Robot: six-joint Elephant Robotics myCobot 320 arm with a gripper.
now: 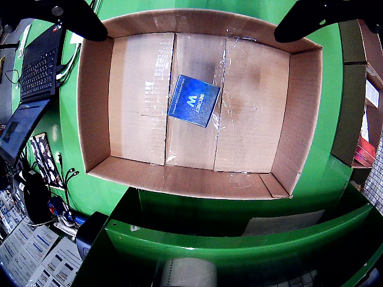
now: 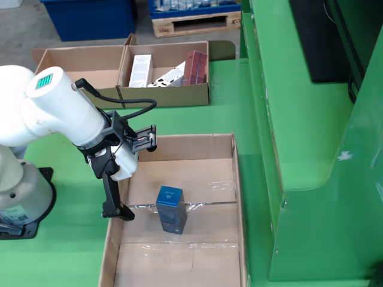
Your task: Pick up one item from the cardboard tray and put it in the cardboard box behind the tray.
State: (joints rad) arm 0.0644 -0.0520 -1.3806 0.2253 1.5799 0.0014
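Green painted metal surrounds a large corrugated cardboard tray (image 2: 179,251), its flaps sealed with glossy clear tape. Behind it sits a shallow cardboard box (image 2: 164,95) holding cartons. Above hangs the white arm's gripper (image 1: 191,21) (black fingers spread, empty). One small blue carton (image 1: 194,100) stands upright inside the tray.
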